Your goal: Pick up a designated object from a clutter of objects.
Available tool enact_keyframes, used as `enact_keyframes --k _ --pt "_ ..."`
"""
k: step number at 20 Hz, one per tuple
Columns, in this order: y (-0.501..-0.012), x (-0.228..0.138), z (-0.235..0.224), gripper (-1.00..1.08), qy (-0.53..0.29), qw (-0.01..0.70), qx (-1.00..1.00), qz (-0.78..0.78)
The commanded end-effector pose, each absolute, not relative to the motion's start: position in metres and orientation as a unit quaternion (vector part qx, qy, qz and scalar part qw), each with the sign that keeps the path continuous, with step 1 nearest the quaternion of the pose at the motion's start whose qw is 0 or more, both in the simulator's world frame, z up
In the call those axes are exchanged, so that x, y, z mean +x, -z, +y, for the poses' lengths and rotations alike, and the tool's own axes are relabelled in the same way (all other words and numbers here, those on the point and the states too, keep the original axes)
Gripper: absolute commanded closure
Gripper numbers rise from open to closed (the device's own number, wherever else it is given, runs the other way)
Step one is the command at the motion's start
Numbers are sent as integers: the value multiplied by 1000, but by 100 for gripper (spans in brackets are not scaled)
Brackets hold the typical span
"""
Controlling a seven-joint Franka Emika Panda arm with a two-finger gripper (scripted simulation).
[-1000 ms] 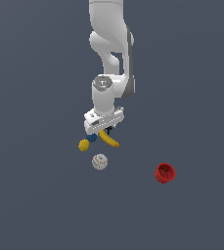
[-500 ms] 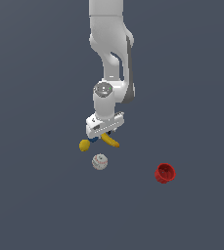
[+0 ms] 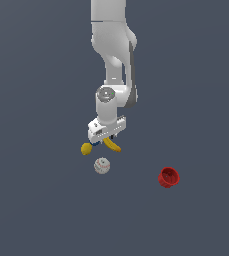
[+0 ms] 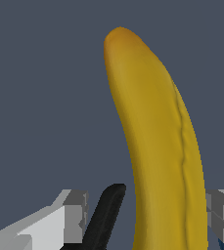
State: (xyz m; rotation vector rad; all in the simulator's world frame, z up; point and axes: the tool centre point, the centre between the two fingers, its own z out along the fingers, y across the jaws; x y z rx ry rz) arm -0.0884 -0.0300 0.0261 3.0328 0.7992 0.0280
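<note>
Exterior view, left to right: yellow ball (image 3: pixel 86 148) on the table (image 3: pixel 36 200), then the tool (image 3: pixel 105 138) low over the banana (image 3: pixel 112 145), baseball (image 3: pixel 102 165) just below it, red cup (image 3: pixel 168 177) well apart at the exterior view's right. Wrist view: banana (image 4: pixel 157 141) runs between the fingers (image 4: pixel 74 215), a small black item (image 4: pixel 106 215) just beside it. Tool looks open wide around the banana, gap on the left side only, no grip yet. Judgement: the step is closing. Squeeze across the banana's width near its middle, keep the black item out, then lift straight up clear of the ball.
</note>
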Motion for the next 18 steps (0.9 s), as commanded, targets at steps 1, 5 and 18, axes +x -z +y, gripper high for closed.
enact_keyframes --k 1,5,18 --pt "-20 -96 -32 108 0 0 968 252" --pt "-20 -96 -32 108 0 0 968 252" --pt "-58 -83 -11 108 -10 3 967 254"
